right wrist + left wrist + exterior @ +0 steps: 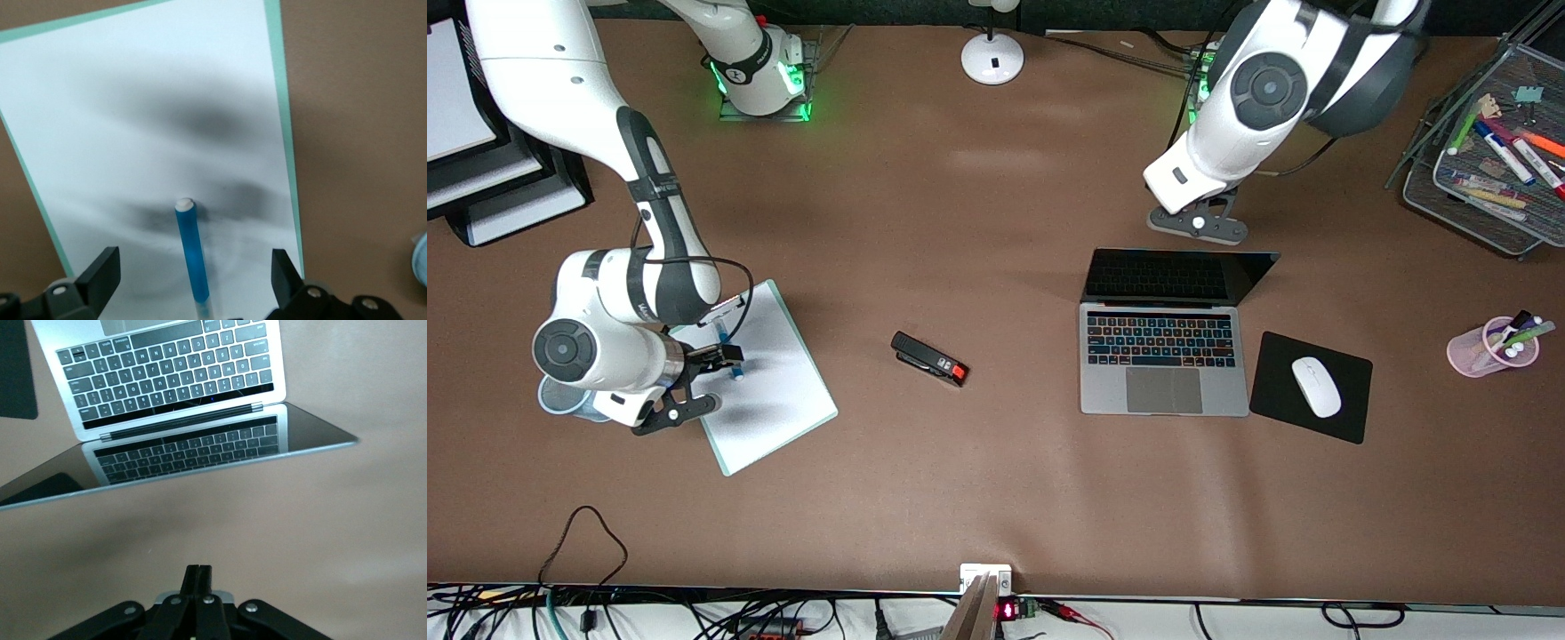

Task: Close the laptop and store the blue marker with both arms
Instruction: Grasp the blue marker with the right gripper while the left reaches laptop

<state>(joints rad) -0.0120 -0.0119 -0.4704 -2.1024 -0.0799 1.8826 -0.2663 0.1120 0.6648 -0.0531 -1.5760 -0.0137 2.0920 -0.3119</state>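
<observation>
The silver-grey laptop (1163,356) lies open, its dark screen (1174,276) tilted back; it also shows in the left wrist view (173,380). My left gripper (1199,222) is shut and empty (198,577), over the table just farther from the front camera than the screen's edge. The blue marker (736,372) lies on a white board with a green rim (774,400) toward the right arm's end. My right gripper (725,356) is open (192,270), low over the marker (190,247), with one finger on each side of it and not touching it.
A black stapler with a red tip (930,358) lies mid-table. A black mouse pad (1272,373) with a white mouse (1316,387) sits beside the laptop. A pink cup of pens (1489,347) and a mesh tray (1494,222) stand toward the left arm's end. A pale blue cup (560,397) is under the right arm.
</observation>
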